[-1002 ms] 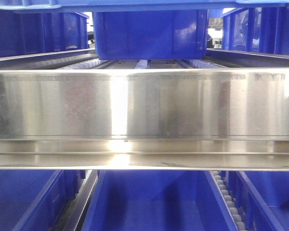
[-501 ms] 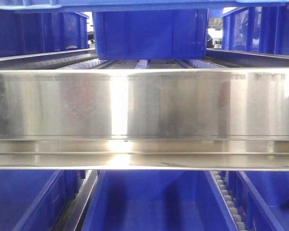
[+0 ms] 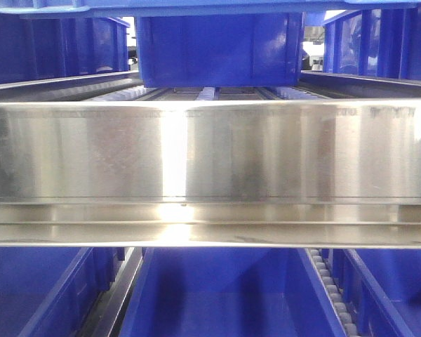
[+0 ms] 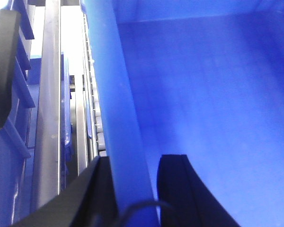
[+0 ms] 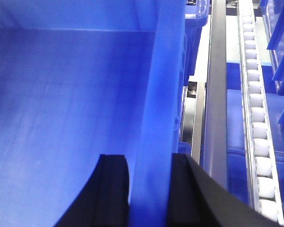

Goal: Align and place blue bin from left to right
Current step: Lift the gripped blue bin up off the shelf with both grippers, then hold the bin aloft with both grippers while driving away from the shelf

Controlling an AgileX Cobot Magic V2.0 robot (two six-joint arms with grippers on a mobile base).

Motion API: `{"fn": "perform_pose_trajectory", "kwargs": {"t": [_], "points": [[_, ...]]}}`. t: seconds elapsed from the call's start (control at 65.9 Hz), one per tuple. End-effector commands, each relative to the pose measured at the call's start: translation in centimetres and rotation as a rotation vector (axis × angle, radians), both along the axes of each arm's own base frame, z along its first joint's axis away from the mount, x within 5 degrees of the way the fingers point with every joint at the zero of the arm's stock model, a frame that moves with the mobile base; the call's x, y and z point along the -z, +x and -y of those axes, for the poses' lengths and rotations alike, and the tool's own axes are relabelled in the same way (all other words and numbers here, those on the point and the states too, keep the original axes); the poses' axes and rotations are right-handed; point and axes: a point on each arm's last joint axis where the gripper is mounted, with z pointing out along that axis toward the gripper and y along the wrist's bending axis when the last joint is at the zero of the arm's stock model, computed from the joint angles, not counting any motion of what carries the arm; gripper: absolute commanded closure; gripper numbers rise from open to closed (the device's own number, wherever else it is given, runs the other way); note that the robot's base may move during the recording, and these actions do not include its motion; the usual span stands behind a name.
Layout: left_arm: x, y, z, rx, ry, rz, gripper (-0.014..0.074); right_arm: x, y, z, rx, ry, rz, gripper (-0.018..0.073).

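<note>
Left gripper [image 4: 137, 158] here: I've got it pinched on the side wall of the bin [image 4: 203, 94], one finger [image 4: 180, 189] inside and the other outside, wall sandwiched between them. Right gripper [image 5: 146, 158] is doing the same on the opposite wall, one black finger [image 5: 113, 189] in the bin and one out, clamped on the rim.

Just outside my right hand there's a steel rail [image 5: 217, 94] and then a track of white rollers [image 5: 258, 127] running alongside the bin. On the left side it's the same, rollers tucked right next to the wall.

From the front cam the bin [image 3: 217, 49] is the lighter blue edge across the very top, nearer than the big shiny beam [image 3: 210, 151]. Can't tell if it's resting on the rollers or just off them. Other bins [image 3: 56, 45] stand behind it, and lower bins [image 3: 217, 295] sit on the level under the beam.
</note>
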Motion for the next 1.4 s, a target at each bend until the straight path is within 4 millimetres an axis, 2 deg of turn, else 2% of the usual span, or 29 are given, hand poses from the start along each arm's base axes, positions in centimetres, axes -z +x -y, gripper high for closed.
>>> {"fn": "perform_pose_trajectory", "kwargs": {"t": [0.0, 0.455, 0.865, 1.381], "points": [[-1.9, -0.9, -0.5, 0.003, -0.006, 0.107, 0.0707, -2.5, -0.8, 0.8, 0.025, -0.026, 0.171, 0.0711], [-1.9, -0.8, -0.5, 0.000, 0.000, 0.107, 0.0707, -2.4, -0.7, 0.8, 0.025, -0.026, 0.172, 0.0711], [-2.0, -0.8, -0.5, 0.001, -0.004, 0.122, 0.0707, -0.9, 1.4, 0.5, 0.025, -0.028, 0.157, 0.0711], [-2.0, -0.8, -0.5, 0.001, -0.004, 0.122, 0.0707, -0.9, 1.4, 0.5, 0.025, -0.028, 0.157, 0.0711]]}}
